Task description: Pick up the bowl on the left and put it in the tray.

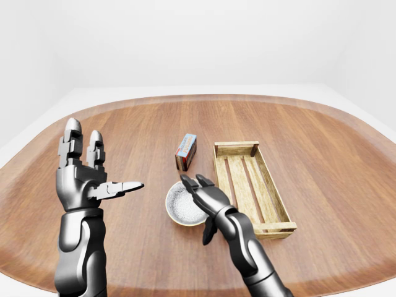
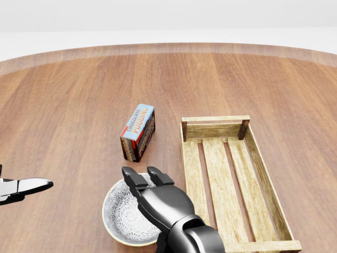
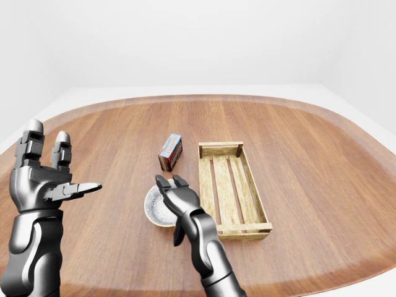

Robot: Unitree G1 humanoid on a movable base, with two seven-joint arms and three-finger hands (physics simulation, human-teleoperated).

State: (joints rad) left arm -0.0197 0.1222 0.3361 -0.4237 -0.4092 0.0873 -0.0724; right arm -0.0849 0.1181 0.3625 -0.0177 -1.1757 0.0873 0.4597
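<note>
Head view | right hand [image 2: 150, 192] open over bowl [image 2: 120, 217] rim | tray [image 2: 263, 174] just right

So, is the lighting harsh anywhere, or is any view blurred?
Left-eye view: soft, even light, only a faint shadow beside the tray. Head view: sharp, the pudding box print is readable, the bowl pattern crisp. Right-eye view: no glare on the table.

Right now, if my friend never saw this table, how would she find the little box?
Start at the wooden crate on the brown table. Look just left of its top end in the head view: the small box lies there alone, above the round patterned bowl. It is the only printed thing, light blue on top with brown sides, reading chocolate pudding.
</note>
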